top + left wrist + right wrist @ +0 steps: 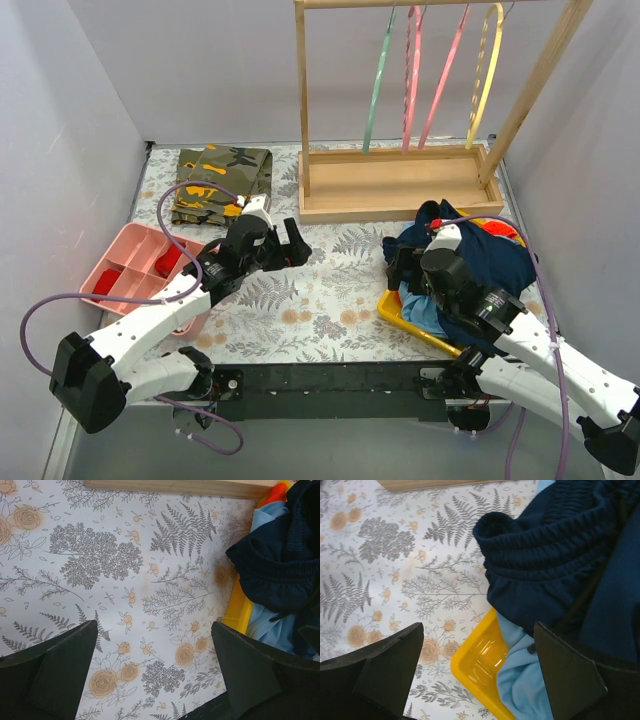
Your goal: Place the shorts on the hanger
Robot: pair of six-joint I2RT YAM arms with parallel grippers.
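Observation:
The dark navy shorts point(490, 250) lie bunched on top of a yellow tray point(410, 318) at the right, over a light blue garment point(425, 310). They also show in the left wrist view point(280, 565) and the right wrist view point(560, 555). The pale green hanger point(378, 80) hangs on the wooden rack at the back. My left gripper point(297, 243) is open and empty above the floral table, left of the tray. My right gripper point(400, 262) is open and empty, hovering over the tray's near left corner beside the shorts.
Two pink hangers point(428, 75) and a yellow hanger point(487, 70) hang on the wooden rack point(395, 185). A camouflage garment point(218, 180) lies at the back left. A pink divided tray point(135, 265) sits at the left. An orange garment point(500, 228) peeks from under the shorts.

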